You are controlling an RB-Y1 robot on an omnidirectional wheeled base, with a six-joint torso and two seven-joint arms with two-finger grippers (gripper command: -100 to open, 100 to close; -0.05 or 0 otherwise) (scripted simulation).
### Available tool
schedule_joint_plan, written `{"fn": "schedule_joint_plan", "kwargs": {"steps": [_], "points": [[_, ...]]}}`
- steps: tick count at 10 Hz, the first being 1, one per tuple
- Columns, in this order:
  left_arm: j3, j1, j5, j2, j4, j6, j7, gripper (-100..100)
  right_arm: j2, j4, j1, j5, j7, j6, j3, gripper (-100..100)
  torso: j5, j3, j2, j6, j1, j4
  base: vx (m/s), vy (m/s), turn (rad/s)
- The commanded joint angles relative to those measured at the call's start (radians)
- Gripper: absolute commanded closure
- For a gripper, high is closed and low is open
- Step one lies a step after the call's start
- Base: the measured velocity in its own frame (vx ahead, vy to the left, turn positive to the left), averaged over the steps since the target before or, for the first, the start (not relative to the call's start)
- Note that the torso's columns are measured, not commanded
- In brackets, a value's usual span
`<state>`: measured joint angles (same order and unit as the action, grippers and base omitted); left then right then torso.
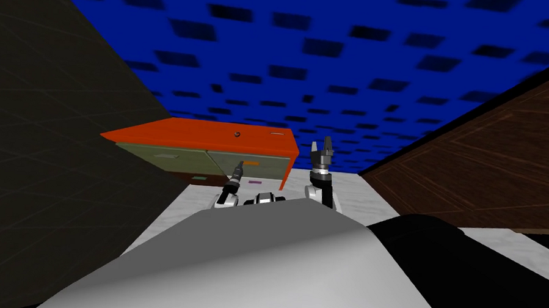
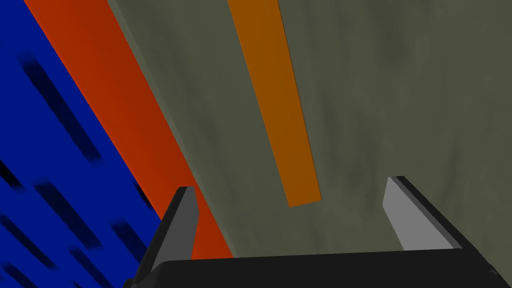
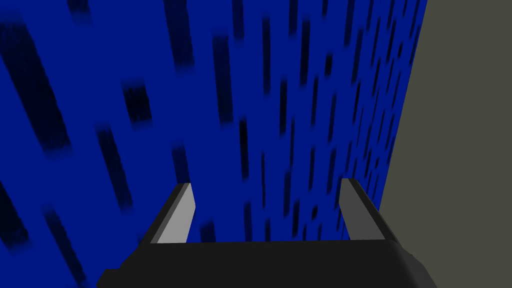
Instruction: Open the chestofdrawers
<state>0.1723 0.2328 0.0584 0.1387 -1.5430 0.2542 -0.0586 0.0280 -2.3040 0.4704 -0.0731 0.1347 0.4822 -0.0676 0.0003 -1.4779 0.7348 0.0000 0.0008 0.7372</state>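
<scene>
Looking down from the head cam, the chest of drawers [image 1: 207, 133] sat dead ahead at the far side of the pale floor [image 1: 355, 198], in front of a blue wall [image 1: 337, 44] covered in dark patches. It had a bright orange top and dull olive-grey fronts. A dark wall [image 1: 37, 112] closed off the left, and a brown wood-panelled surface [image 1: 499, 161] ran along the right.

The left tool [image 1: 240, 167] was stretched out toward the right-hand drawer front [image 1: 269, 167] in the top row, right up by its orange handle [image 1: 252, 162]. From the left wrist cam the handle read as a long orange strip on the olive front. The end nearest the tool landed in the gap between the two fingers [image 2: 182, 225]. Those fingers were spread wide apart with nothing pinched between them, and I couldn't tell if either one actually touched the front. The drawer looked flush with the one to its left, so closed as far as I could see.

The right tool [image 1: 323, 145] was held up just off the chest's right corner, and its fingers were parted too, gripping nothing.

Lower down, the next row showed a small teal handle [image 1: 198, 178] and a small purple handle [image 1: 255, 183].
</scene>
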Motion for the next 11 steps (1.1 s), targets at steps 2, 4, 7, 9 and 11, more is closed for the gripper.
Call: {"fn": "schedule_joint_plan", "kwargs": {"steps": [2,4,7,9,11], "points": [[0.000,-0.001,0.000,0.000,0.000,-0.002,0.000,100,0.000,0.000,0.000,0.000,0.000,0.000,0.000,0,0.000,0.007,0.011,0.000,0.000,0.003,0.018,-0.002,0.001],[0.009,0.017,0.000,0.007,-0.026,-0.010,0.002,100,0.000,0.000,-0.001,0.000,0.000,0.000,0.000,0,0.000,0.007,0.013,0.000,0.000,0.003,-0.166,0.013,0.028],[0.014,0.028,0.000,0.013,-0.042,-0.015,0.004,100,0.000,0.000,-0.001,0.000,0.000,0.000,0.000,0,0.000,0.003,0.004,0.000,0.000,0.001,-0.175,0.029,0.016],[0.009,0.016,0.000,0.009,-0.033,-0.023,0.003,-100,0.000,0.000,0.000,0.000,0.000,0.000,0.000,0,-0.001,-0.006,-0.011,0.000,-0.004,-0.003,0.116,-0.029,-0.026],[0.003,0.002,0.000,0.006,-0.024,-0.031,0.002,-100,0.000,0.000,0.000,0.000,0.000,0.000,0.000,0,-0.001,-0.003,-0.005,0.000,-0.002,-0.002,0.181,-0.043,-0.018]]}}
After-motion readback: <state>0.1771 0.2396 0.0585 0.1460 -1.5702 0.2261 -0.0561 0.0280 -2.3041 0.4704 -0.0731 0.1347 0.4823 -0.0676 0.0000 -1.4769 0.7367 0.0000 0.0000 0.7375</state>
